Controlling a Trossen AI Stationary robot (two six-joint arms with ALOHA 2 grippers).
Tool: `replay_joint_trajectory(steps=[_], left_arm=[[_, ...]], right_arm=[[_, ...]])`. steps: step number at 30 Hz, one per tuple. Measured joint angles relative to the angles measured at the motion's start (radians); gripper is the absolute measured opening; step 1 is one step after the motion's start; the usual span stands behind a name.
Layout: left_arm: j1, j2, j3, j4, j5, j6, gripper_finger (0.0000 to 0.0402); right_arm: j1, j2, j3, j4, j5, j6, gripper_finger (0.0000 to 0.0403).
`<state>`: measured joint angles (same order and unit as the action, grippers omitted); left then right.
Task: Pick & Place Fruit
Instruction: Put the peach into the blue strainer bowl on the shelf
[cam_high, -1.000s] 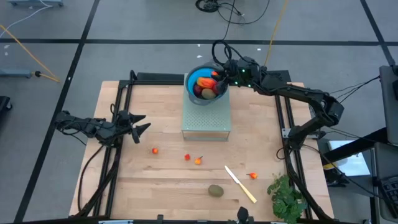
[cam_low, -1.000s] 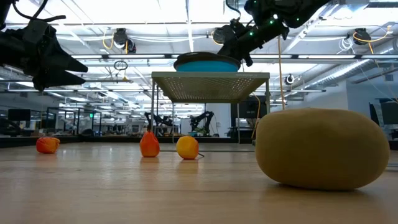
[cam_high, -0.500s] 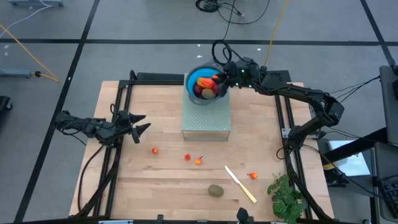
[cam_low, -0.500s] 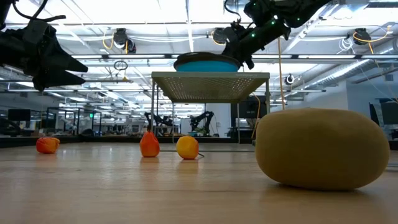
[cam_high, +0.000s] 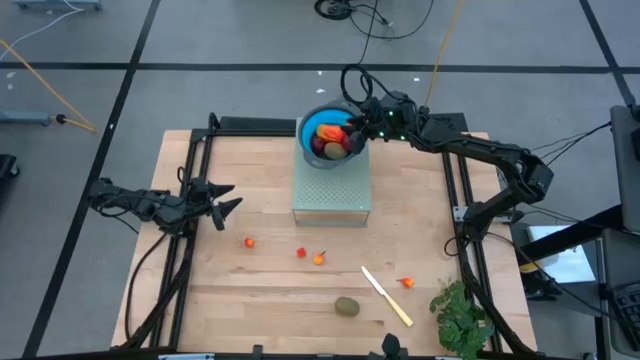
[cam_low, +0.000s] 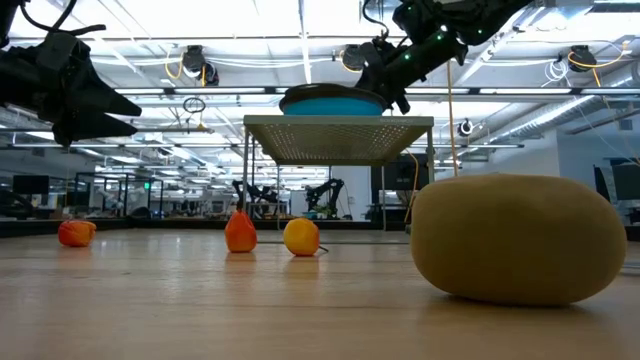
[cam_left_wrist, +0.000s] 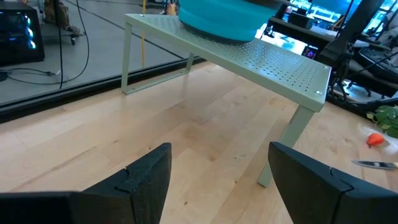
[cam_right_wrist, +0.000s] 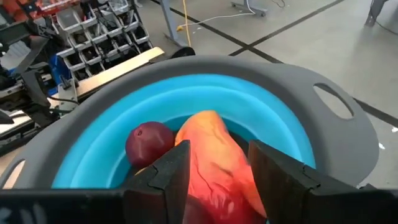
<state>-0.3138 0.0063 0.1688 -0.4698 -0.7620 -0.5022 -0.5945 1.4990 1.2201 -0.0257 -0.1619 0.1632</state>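
Counter (cam_high: 250, 300) first: it carries a perforated green stand (cam_high: 332, 190), and on that stand sits the blue bowl (cam_right_wrist: 217, 99), directly beneath our right tool (cam_high: 352, 128). Between that tool's two fingers lies the large red-orange oval (cam_right_wrist: 214, 168), resting in the bowl just beside a dark red ball (cam_right_wrist: 149, 142). The fingers flank the oval closely, but we cannot tell whether they grip it or have let go. We judge this to be the placing step, with the oval delivered into the bowl. Our left tool (cam_high: 222, 201) waits well away from the bowl, fingers spread and holding nothing. Far from both tools, a kiwi-like oval (cam_high: 346, 306) and several tiny orange-red bits (cam_high: 319, 259) lie loose on the counter. Next, we think, the right tool must open fully, lift clear, and travel to one of these.
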Motion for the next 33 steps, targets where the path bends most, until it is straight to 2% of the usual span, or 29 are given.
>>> replay_joint_trajectory(steps=[5, 9, 15, 25, 33], left_arm=[[0.0, 0.0, 0.0, 0.0, 0.0, 0.0, 0.0269], [0.0, 0.0, 0.0, 0.0, 0.0, 0.0, 0.0269], [0.0, 0.0, 0.0, -0.001, 0.0, 0.0, 0.0269], [0.0, 0.0, 0.0, -0.002, 0.0, 0.0, 0.0269], [0.0, 0.0, 0.0, -0.002, 0.001, 0.0, 0.0269]], right_arm=[[0.0, -0.005, 0.0, 0.027, 0.001, 0.02, 0.0168], [0.01, -0.048, 0.0, 0.054, 0.001, 0.019, 0.0158], [0.053, -0.132, 0.0, 0.02, 0.0, -0.031, 0.0112], [0.152, -0.263, 0.0, -0.118, 0.0, -0.055, 0.0009], [0.241, -0.325, 0.0, -0.204, 0.0, -0.069, 0.0003]])
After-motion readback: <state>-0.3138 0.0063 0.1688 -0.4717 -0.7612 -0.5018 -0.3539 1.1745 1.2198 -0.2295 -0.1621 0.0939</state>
